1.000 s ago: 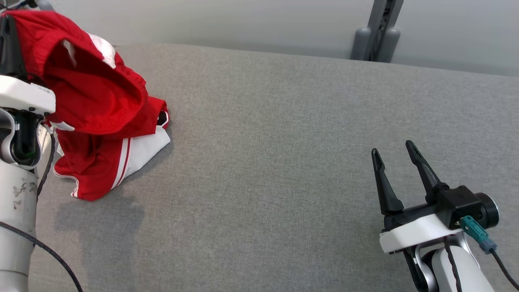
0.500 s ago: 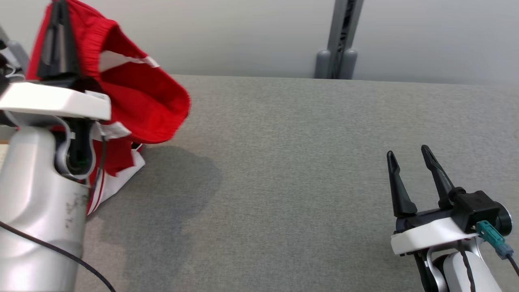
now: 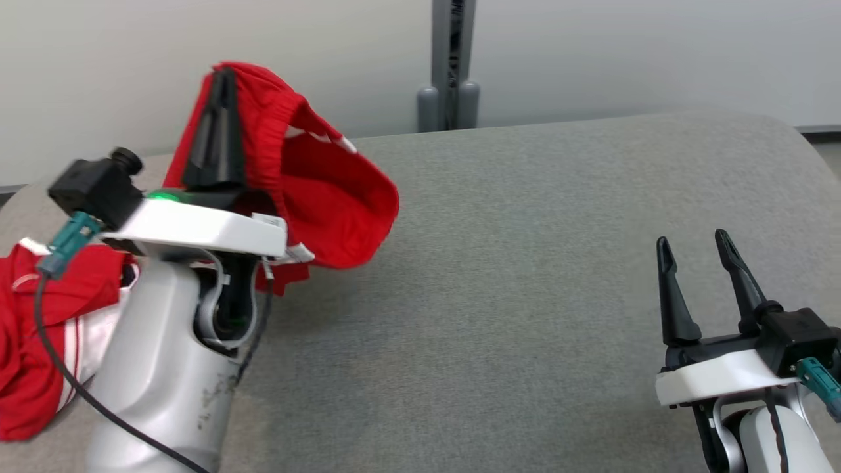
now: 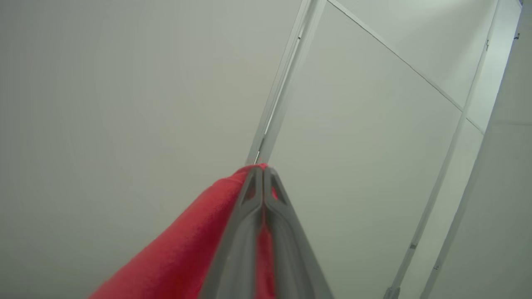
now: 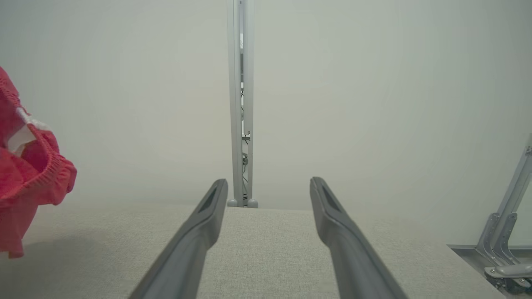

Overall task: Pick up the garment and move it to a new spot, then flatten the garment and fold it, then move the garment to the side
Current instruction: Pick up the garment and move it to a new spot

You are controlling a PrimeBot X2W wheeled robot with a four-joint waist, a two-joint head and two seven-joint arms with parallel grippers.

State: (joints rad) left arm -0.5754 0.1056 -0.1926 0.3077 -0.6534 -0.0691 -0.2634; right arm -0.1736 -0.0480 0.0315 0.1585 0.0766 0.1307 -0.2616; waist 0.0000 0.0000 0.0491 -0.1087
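Observation:
The garment (image 3: 315, 190) is a pair of red shorts with white side stripes. My left gripper (image 3: 220, 75) is shut on its elastic waistband and holds that end raised above the grey cushion (image 3: 525, 263). The rest of the garment hangs down behind my left arm, and another red and white garment lies bunched at the far left. In the left wrist view the closed fingers (image 4: 262, 216) pinch red fabric (image 4: 183, 257). My right gripper (image 3: 693, 246) stands open over the right side of the cushion, nothing between its fingers. The right wrist view shows the garment (image 5: 25, 182) hanging at its left edge.
A grey post (image 3: 450, 62) stands against the pale wall behind the cushion. The cushion's rounded right corner (image 3: 788, 138) drops off toward the floor. A metal bracket (image 5: 507, 245) sits low at the right in the right wrist view.
The camera has swung right and tilted. My left gripper has carried the waistband up and to the right, drawing the garment away from the other one. The right gripper has stayed open.

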